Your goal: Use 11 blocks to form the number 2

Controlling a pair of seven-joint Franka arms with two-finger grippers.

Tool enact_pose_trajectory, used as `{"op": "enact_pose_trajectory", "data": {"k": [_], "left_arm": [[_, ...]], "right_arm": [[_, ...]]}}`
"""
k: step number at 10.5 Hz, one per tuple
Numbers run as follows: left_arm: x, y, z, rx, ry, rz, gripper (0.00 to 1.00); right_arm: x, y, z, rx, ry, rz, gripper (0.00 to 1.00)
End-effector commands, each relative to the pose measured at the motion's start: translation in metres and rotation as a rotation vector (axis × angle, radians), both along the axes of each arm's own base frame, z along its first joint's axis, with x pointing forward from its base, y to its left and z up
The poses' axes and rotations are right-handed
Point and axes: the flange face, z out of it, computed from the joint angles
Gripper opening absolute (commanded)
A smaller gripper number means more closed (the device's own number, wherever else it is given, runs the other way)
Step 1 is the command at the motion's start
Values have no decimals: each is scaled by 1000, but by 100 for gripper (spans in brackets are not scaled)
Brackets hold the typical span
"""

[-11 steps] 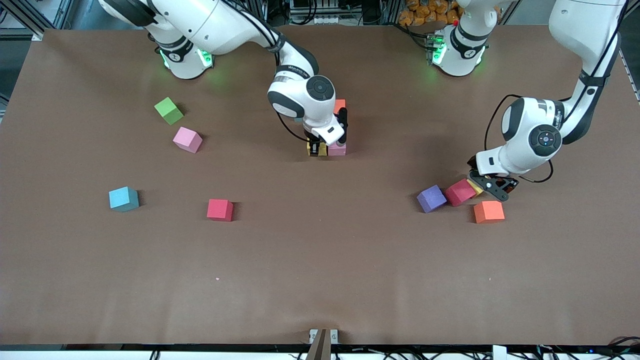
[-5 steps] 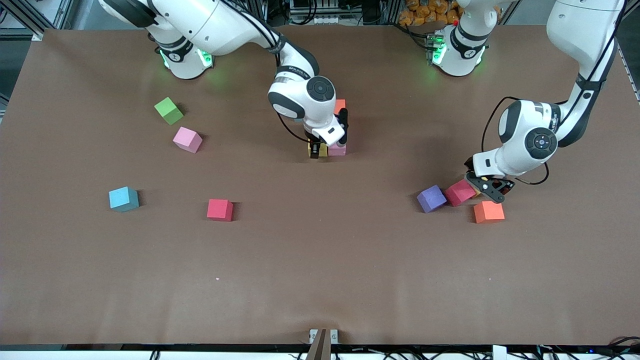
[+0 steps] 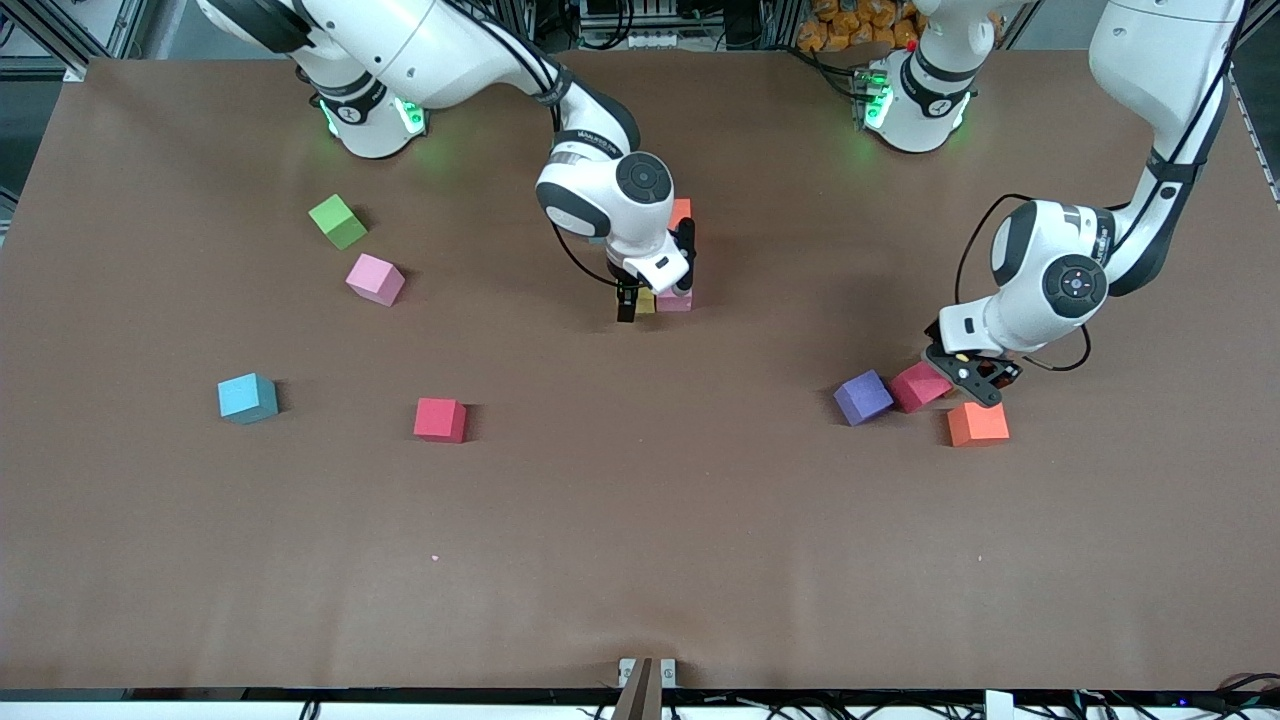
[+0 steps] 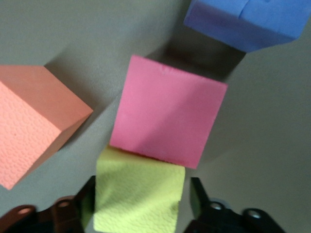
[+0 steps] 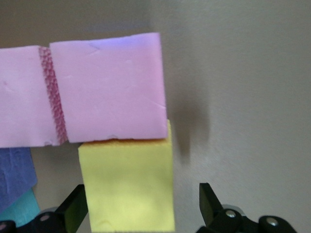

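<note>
On the plain brown table mat (image 3: 640,560), the matte foam cubes are green (image 3: 337,221), pink (image 3: 375,279), light blue (image 3: 247,397), red (image 3: 440,419), purple (image 3: 863,397), orange and yellow.

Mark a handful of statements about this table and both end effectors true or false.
1. The green cube lies toward the right arm's end of the table. True.
2. The purple cube touches the light blue cube. False: it sits beside a red cube, toward the left arm's end.
3. The right end effector is open around a yellow cube. True.
4. The left end effector waits high over bare table. False: it is down at a second yellow cube, next to the red cube.
5. The orange cube is nearer the front camera than that red cube. True.
</note>
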Motion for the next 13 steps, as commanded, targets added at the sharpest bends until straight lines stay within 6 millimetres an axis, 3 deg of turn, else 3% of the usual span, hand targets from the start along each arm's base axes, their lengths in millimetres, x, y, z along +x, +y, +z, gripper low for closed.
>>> {"op": "enact_pose_trajectory", "data": {"k": [1, 3, 4, 5, 6, 8, 9, 12, 13], "left_arm": [[8, 1, 15, 8, -35, 4, 26], [11, 0, 49, 35, -56, -1, 19], [14, -10, 77, 59, -42, -10, 19], [18, -19, 102, 70, -16, 1, 19], [20, -42, 122, 54, -11, -6, 19], [19, -75, 137, -1, -11, -14, 18], [21, -100, 146, -14, -30, -53, 17], [16, -207, 184, -90, -101, -69, 11], [15, -239, 197, -121, -113, -90, 5]], "right_arm": [[3, -5, 34, -26, -40, -7, 100], [14, -15, 57, -27, -64, -34, 100], [25, -23, 69, -26, -73, -65, 100], [47, -42, 79, 0, -52, -172, 100], [71, -63, 87, 33, -28, -283, 100], [118, -109, 96, 65, -16, -462, 100], [138, -135, 94, 55, -30, -587, 100], [182, -206, 81, -7, -99, -1048, 100], [193, -228, 71, -32, -117, -1204, 100]]}}
